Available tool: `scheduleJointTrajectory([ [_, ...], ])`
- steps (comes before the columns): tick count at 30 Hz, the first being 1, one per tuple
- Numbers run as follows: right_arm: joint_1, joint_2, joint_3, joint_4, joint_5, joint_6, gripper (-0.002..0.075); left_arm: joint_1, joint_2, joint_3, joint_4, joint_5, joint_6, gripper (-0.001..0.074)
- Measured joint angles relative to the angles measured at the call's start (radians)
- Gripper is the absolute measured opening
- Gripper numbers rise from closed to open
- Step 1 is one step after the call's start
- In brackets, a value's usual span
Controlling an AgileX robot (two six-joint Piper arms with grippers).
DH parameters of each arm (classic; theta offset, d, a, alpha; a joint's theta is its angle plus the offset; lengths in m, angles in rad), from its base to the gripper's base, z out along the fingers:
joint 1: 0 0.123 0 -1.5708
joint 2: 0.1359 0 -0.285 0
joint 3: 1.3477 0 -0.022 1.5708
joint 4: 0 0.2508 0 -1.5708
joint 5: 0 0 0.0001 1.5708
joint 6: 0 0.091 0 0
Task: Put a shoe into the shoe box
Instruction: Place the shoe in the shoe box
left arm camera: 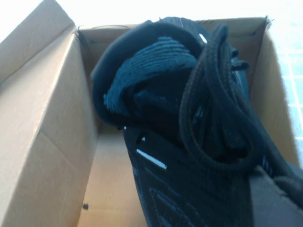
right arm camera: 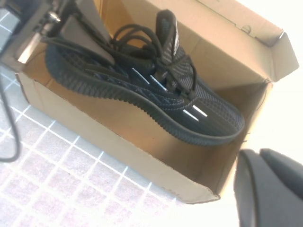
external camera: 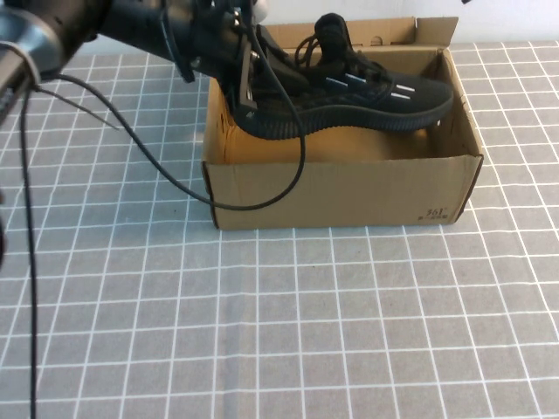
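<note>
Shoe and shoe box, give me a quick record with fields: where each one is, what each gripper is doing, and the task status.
shoe: black mesh sneaker, held at its heel end, toe dipping into the box, sole above the rim
shoe box: open brown cardboard, on the grid-patterned table
left gripper: over the box's left end, shut on the shoe's heel
right gripper: beside the box's toe-end corner, holding nothing
status: shoe not yet released

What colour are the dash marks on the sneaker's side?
White, on the black mesh sneaker held by the left pincer; clearest in the right wrist view.
</note>
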Motion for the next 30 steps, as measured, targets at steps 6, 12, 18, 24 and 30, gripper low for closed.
scheduleJointTrajectory([
  [6,0.0,0.0,0.0,-0.004,0.0,0.0,-0.0016,0.0,0.114,-0.104,-0.006,0.006,0.009,0.0018],
  [12,0.0,0.0,0.0,-0.005,0.0,0.003,-0.0016,0.0,0.173,-0.116,-0.006,-0.045,0.068,0.0018],
  [18,0.0,0.0,0.0,-0.002,0.0,0.004,-0.0016,0.0,0.211,-0.118,-0.008,-0.082,0.141,0.0018],
  [24,0.0,0.0,0.0,0.011,0.0,0.004,-0.0016,0.0,0.248,-0.122,-0.008,-0.105,0.174,0.0018],
  [30,0.0,0.0,0.0,0.044,0.0,0.004,-0.0016,0.0,0.254,-0.124,-0.01,-0.168,0.202,0.0018],
])
